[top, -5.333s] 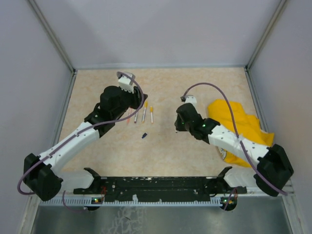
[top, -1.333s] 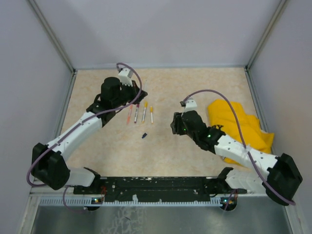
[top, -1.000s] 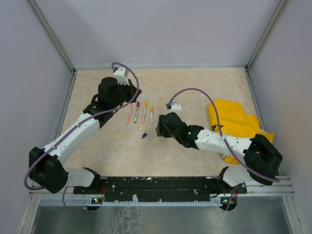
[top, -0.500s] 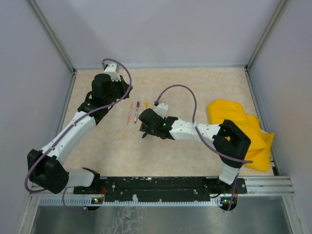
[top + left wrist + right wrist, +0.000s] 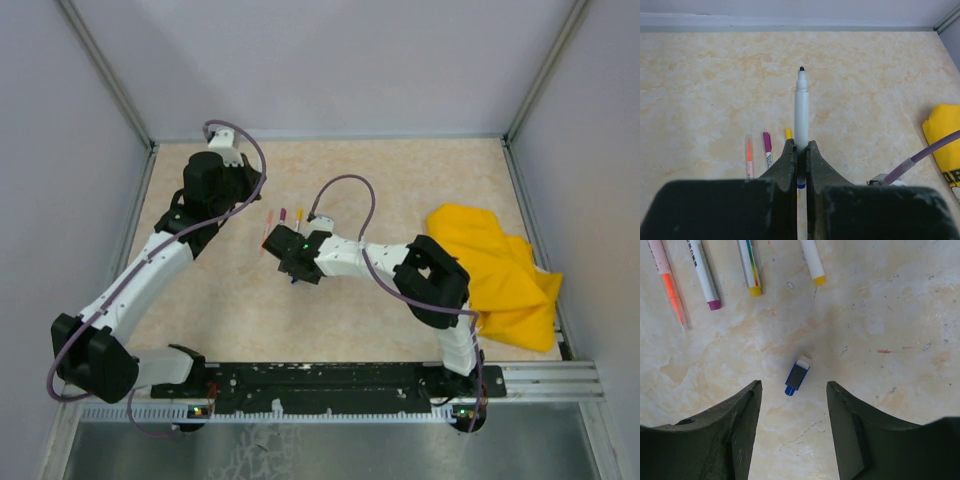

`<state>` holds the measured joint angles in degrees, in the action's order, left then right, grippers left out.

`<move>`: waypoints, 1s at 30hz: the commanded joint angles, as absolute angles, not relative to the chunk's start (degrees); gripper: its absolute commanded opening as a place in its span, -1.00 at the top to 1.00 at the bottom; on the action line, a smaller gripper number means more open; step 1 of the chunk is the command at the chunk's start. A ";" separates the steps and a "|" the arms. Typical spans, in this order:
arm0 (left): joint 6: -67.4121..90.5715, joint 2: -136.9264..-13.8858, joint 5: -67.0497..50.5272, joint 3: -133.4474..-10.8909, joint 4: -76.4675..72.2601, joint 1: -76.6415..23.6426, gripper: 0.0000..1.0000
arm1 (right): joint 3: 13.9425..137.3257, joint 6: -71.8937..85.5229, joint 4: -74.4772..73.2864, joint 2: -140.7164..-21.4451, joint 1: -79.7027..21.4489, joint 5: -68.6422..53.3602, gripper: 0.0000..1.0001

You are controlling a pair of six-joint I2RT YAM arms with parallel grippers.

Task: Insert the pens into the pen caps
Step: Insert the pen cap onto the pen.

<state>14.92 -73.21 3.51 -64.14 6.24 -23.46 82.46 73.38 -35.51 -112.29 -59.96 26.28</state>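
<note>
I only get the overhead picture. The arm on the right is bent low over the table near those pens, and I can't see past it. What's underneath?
Observer: The right wrist camera shows a small dark blue pen cap lying on the table. It sits between the open fingers of the right gripper, and neither finger touches it.
Operator: And the other arm, is it carrying something? From up here I can't tell.
Observer: Yes. The left wrist camera shows the left gripper shut on a white pen. The pen has no cap, and its dark tip points straight out ahead of the gripper.
</note>
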 commanded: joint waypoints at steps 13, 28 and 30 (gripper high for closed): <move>13.95 -71.79 5.27 -66.46 6.69 -23.06 1.00 | 90.10 76.18 -41.38 -119.56 -60.33 30.00 0.01; 14.33 -72.42 4.48 -66.52 6.66 -22.17 1.00 | 90.02 71.95 -40.79 -120.38 -60.53 29.18 0.55; 14.37 -72.52 4.38 -66.37 6.59 -22.09 1.00 | 89.36 70.84 -40.71 -119.76 -60.56 29.79 0.63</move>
